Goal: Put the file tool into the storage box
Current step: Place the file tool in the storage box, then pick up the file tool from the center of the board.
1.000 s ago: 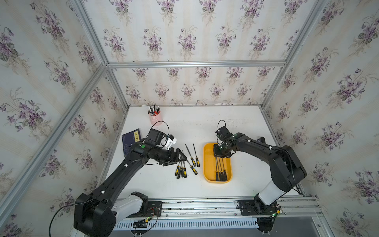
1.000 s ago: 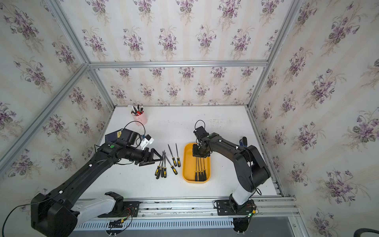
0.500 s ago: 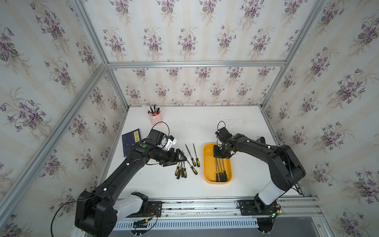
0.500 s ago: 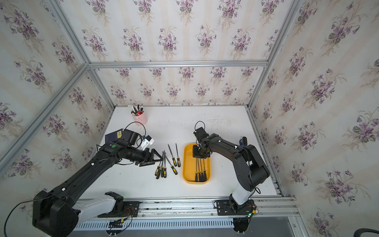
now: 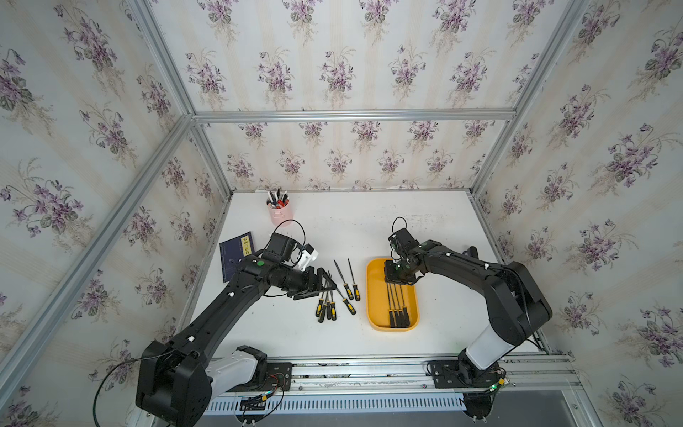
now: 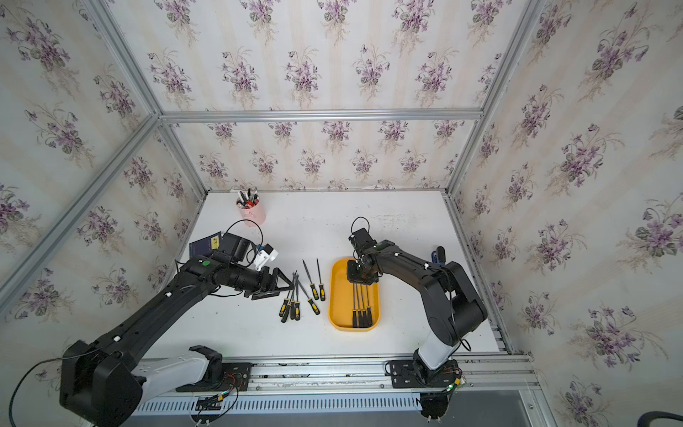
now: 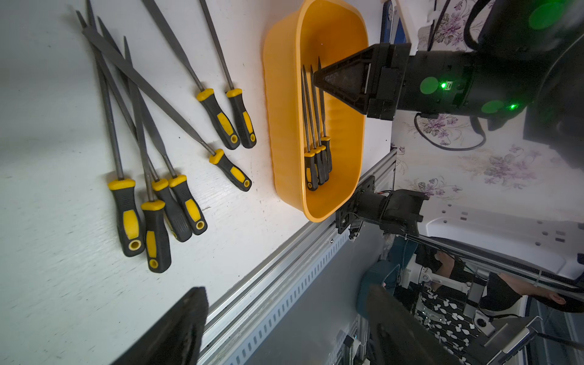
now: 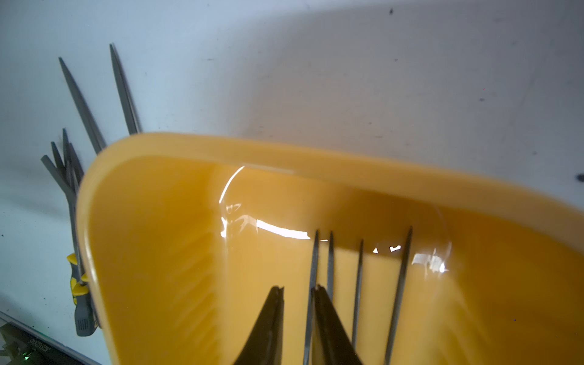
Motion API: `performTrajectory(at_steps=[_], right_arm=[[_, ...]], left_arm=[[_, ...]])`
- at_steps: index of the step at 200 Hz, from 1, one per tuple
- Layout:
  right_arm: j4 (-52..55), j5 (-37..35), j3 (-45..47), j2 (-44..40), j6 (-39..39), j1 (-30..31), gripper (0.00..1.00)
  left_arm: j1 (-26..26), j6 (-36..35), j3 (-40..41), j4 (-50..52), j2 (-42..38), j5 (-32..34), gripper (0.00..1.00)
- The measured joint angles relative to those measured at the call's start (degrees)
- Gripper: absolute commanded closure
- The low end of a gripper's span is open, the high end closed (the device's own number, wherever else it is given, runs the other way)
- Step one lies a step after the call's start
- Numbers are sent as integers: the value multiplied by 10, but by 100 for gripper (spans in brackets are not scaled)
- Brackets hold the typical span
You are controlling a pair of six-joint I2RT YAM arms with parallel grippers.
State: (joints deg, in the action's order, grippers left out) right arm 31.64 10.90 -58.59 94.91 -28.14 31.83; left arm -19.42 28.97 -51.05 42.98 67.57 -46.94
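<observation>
Arm links: matte black rounded tubes on the left arm (image 5: pixel 221 307) and the right arm (image 5: pixel 462 266), dotted with small white markers (image 5: pixel 230 294).
Base shells: smooth white-grey casings (image 5: pixel 488 344) above black, screwed mounting plates (image 5: pixel 449 371).
Cables: thin black loops (image 5: pixel 399 222) at each wrist; red and black wires (image 5: pixel 271 380) by the left base.
Wrist camera: white housing (image 5: pixel 308 257) beside a black box (image 5: pixel 281 244).
Markings: round green stickers (image 7: pixel 429 85), lit green lights (image 7: pixel 444 85).
Ends: black, triangular, tapering fingers (image 7: pixel 344 79) on the left gripper (image 7: pixel 287 297) and the right gripper (image 8: pixel 297 289).
</observation>
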Motion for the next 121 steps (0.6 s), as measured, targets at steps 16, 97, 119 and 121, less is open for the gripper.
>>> performTrajectory(at_steps=[16, 97, 119, 121], right_arm=[[2, 0, -4, -6, 0, 0, 78], [41, -7, -60, -47, -1, 0, 77], [53, -5, -83, -61, -2, 0, 77], [54, -5, -85, -61, -2, 0, 77]], left_arm=[[0, 0, -1, -1, 1, 0, 17], [0, -1, -33, 10, 31, 30, 18], [0, -6, -59, 43, 77, 82, 20], [0, -6, -61, 45, 80, 87, 20]])
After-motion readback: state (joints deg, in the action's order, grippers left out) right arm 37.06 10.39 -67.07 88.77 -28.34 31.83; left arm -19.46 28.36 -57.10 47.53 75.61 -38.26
